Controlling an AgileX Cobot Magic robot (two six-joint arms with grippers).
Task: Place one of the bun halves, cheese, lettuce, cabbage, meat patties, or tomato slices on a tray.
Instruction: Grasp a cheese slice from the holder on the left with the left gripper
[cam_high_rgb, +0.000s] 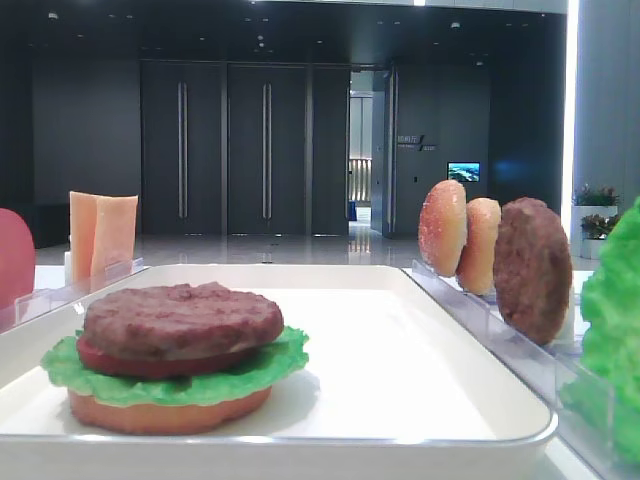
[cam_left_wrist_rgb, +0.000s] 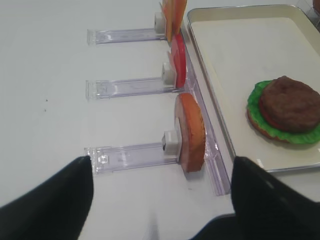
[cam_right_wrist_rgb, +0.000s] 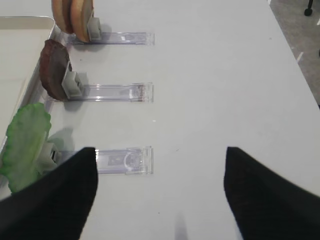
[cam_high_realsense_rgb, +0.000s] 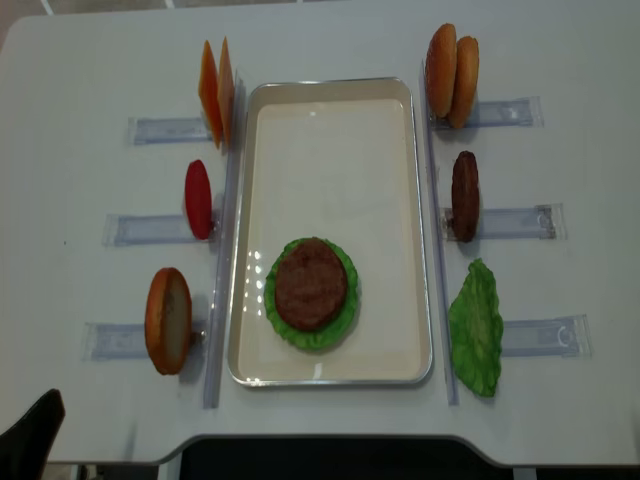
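Note:
The white tray (cam_high_realsense_rgb: 330, 120) holds a stack: a meat patty (cam_high_realsense_rgb: 311, 285) on a tomato slice, lettuce (cam_high_realsense_rgb: 346, 312) and a bun half. Left of the tray, cheese (cam_high_realsense_rgb: 217, 90), a tomato slice (cam_high_realsense_rgb: 198, 198) and a bun half (cam_high_realsense_rgb: 167, 320) stand in racks. On the right stand two bun halves (cam_high_realsense_rgb: 452, 75), a patty (cam_high_realsense_rgb: 465, 195) and lettuce (cam_high_realsense_rgb: 475, 325). Cabbage is out of view. My left gripper (cam_left_wrist_rgb: 161, 162) is open and empty, well back from the bun half (cam_left_wrist_rgb: 190, 131). My right gripper (cam_right_wrist_rgb: 160, 150) is open and empty, well away from the lettuce (cam_right_wrist_rgb: 25, 142).
Clear plastic slotted racks (cam_high_realsense_rgb: 135, 228) lie along both long sides of the tray, reaching outward over the white table (cam_high_realsense_rgb: 560, 160). The table's front edge runs just below the tray. The far half of the tray is bare.

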